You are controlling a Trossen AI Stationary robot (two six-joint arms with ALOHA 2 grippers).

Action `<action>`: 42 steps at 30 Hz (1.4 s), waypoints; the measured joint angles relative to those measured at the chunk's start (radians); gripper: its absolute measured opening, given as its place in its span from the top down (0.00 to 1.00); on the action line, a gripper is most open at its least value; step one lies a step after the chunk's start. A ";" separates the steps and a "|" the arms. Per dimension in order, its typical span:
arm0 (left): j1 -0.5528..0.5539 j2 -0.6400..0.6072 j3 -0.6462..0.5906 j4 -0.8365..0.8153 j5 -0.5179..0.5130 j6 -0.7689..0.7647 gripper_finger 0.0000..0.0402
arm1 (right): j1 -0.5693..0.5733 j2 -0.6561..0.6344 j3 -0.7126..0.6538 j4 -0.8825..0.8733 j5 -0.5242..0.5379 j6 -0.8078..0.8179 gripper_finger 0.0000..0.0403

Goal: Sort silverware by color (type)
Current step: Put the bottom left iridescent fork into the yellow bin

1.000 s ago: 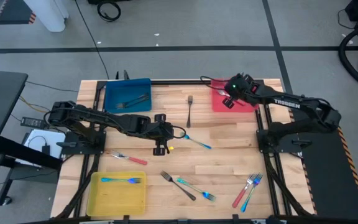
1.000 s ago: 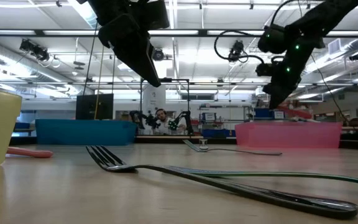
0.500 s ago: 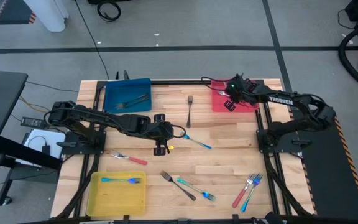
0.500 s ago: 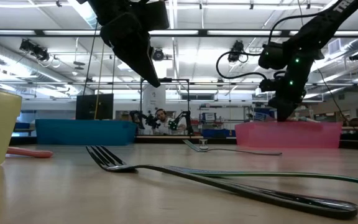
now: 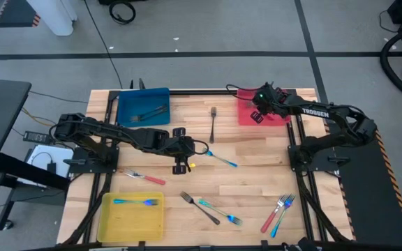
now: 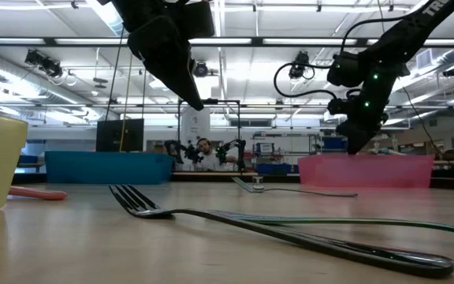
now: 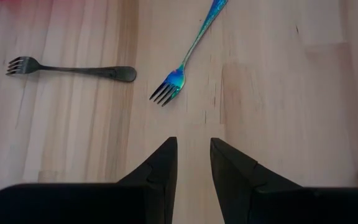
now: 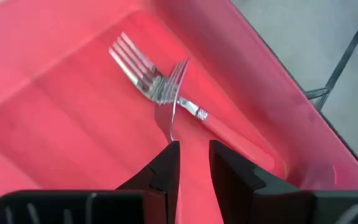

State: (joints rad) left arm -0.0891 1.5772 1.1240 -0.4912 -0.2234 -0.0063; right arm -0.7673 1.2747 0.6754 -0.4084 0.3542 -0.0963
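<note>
My right gripper (image 5: 256,113) hangs open just above the red tray (image 5: 276,117) at the table's far right. Two red-handled forks lie in that tray. One fork (image 8: 143,68) lies flat. The other fork (image 8: 174,93) has its tines across the first, and its neck runs back toward the gap between my right fingers (image 8: 194,163). My left gripper (image 5: 181,155) hovers open above the middle of the table. A blue fork (image 7: 188,53) and a dark fork (image 7: 73,68) lie on the wood ahead of it, and nothing is between its fingers (image 7: 193,155). My right gripper comes at the tray slanting down from the near side. The neck (image 8: 169,134) of the upper fork ends right at one fingertip (image 8: 170,152). I cannot tell whether that finger touches it. The fork's tines rest on the other fork.
The blue tray (image 5: 144,107) at the far left holds dark forks. The yellow tray (image 5: 131,217) at the near left holds a blue fork (image 5: 137,201). Loose on the wood are a red-handled fork (image 5: 145,176), a dark and a teal fork (image 5: 211,209), and a red-blue pair (image 5: 278,213).
My right gripper has sunk toward the red tray and drifted a little toward the table's near side. It has stayed still for the last half second.
</note>
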 joint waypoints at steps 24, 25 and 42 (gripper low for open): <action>-0.121 0.103 0.000 0.343 0.194 0.079 0.76 | 0.313 -0.001 0.208 -0.151 -0.394 0.350 0.76; -0.123 0.114 0.000 0.360 0.194 0.079 0.76 | 0.334 -0.001 0.212 -0.150 -0.394 0.364 0.76; -0.234 0.293 0.000 0.703 0.194 0.018 0.76 | 0.602 -0.001 0.214 -0.153 -0.341 0.720 0.76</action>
State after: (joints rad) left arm -0.3229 1.8703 1.1236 0.2117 -0.0294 0.0119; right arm -0.1655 1.2736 0.8890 -0.5611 0.0128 0.6234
